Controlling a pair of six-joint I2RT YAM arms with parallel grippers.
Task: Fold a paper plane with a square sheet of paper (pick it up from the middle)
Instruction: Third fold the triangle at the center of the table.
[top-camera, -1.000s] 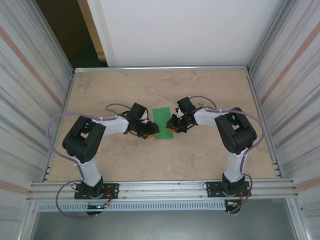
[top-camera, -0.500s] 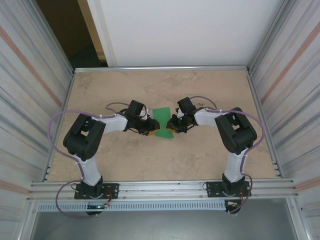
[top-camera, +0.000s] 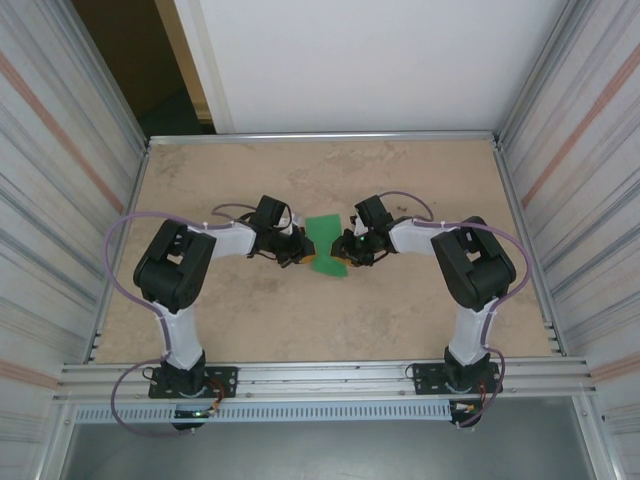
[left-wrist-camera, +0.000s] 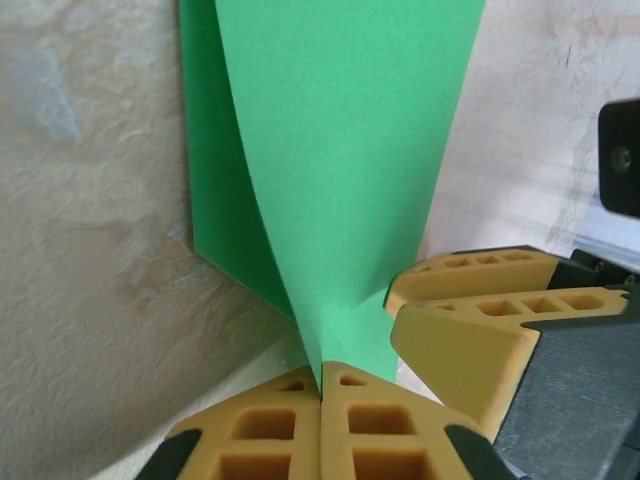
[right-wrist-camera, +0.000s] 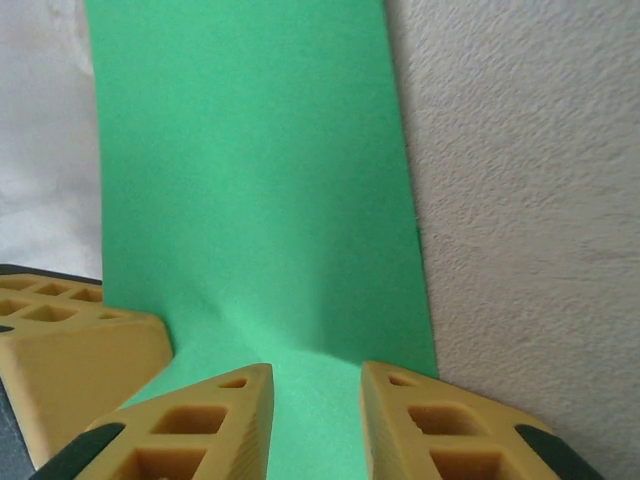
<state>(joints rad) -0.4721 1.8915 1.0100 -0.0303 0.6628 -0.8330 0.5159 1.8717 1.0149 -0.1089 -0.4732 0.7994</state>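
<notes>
My left gripper (left-wrist-camera: 320, 395) is clenched on the green sheet (left-wrist-camera: 340, 150). The two yellow pads meet with no gap, and the paper comes out of the seam between them and rises away in front of the fingertips as a curved flap. I judge this pinch is there to lift one side of the sheet off the table (left-wrist-camera: 90, 250) — thin paper lying flat gives nothing to grasp, so a small ridge must be raised first. Below the flap, ahead of the pinch and a little to one side, more green lies flat on the table. The sheet seems doubled or curled over there, but I cannot tell which.

My right gripper (right-wrist-camera: 315, 378) comes from the opposite side, with its tips just beside the left ones. Its fingers (right-wrist-camera: 205, 425) stand apart, and the green paper runs through the gap and on ahead of them. With such a gap it cannot be clamping a thin sheet, so I count it as released. I think it is placed astride the paper's edge to take or press the part that the left one lifts.

From above, the sheet sits between the two grippers, near the middle of the table. No plane shape is formed yet — I judge the folding is at an early step. The risk I see is that if the left pulls while the right is loose, the paper slides instead of creasing.
</notes>
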